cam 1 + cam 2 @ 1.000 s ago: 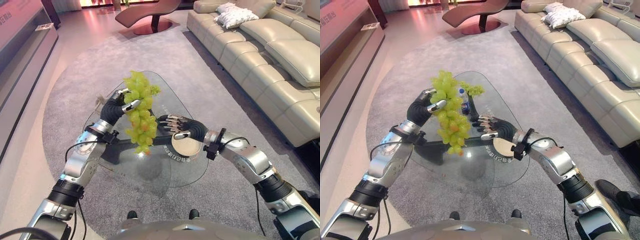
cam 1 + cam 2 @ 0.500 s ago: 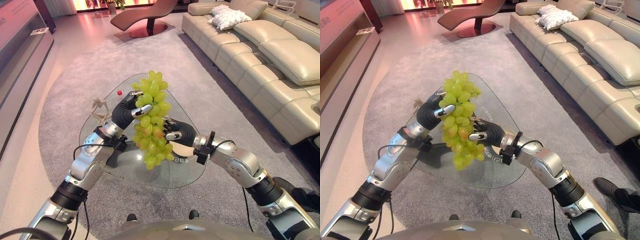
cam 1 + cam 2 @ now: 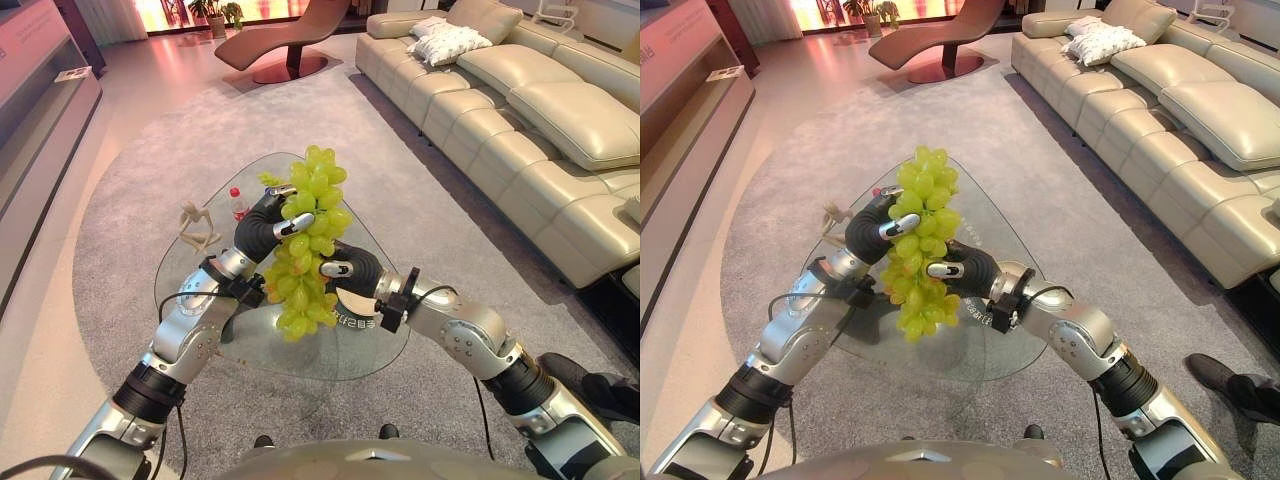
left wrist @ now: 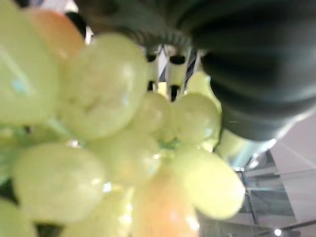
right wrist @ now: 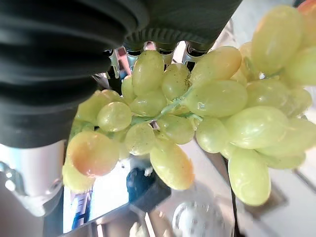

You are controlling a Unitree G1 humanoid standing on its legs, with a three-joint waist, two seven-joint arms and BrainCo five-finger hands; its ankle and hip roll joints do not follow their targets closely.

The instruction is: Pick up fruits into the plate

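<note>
While big bunch of green grapes (image 3: 305, 245) hangs above rounded glass table (image 3: 215, 305), left hand (image 3: 265, 222) pinches its top; right hand (image 3: 345, 272) curls against lower side. Plate partly hidden behind bunch. Risk: loose grapes tear off, roll away.

Bright, even indoor light; warm pink-orange daylight glows from windows at twelve o'clock and tints the floor there. The glass table (image 3: 352, 345) carries pale glare spots and a soft shadow beneath it. The head views bend straight lines near their edges. In the left wrist view the grapes (image 4: 103, 148) are heavily out of focus.
</note>
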